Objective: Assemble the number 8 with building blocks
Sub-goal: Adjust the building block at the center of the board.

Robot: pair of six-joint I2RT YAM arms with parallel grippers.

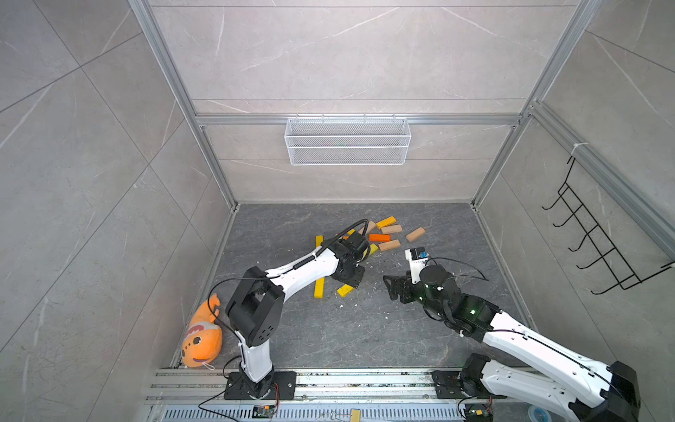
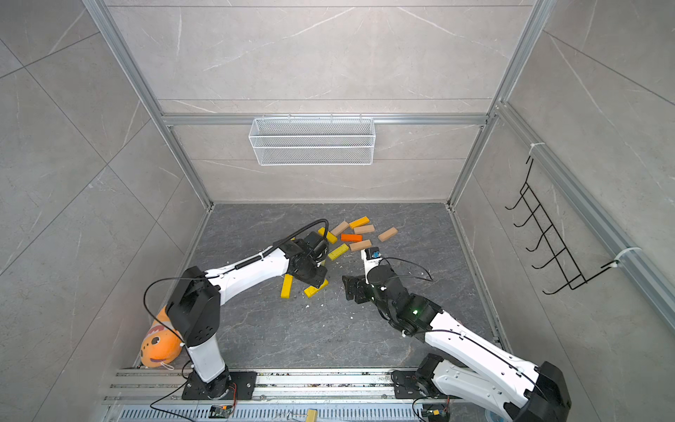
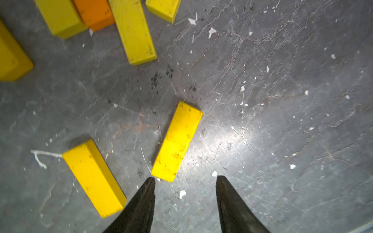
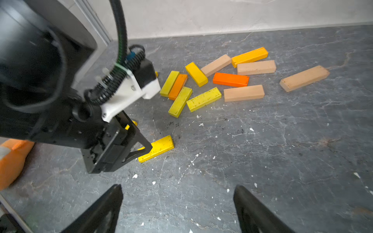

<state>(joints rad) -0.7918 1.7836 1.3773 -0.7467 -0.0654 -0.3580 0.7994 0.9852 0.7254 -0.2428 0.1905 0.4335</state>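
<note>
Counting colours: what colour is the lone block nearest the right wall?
Tan; the block shows best in the right wrist view.

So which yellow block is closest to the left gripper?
The yellow block whose end lies right at a fingertip of the left gripper; the other loose yellow block lies off to one side.

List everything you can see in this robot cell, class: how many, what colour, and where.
Yellow rectangular wooden building blocks: about seven, yellow, scattered mid-floor.
Orange wooden blocks: three, one amber, in the far cluster.
Tan wooden blocks: four, tan, far cluster, one apart.
Plush fish toy: one, orange, near the left arm's base.
Wire mesh basket: one, white, back wall.
Wire hook rack: one, black, side wall.
Left gripper: one, black, open, beside a yellow block.
Right gripper: one, black, open, empty.
</note>
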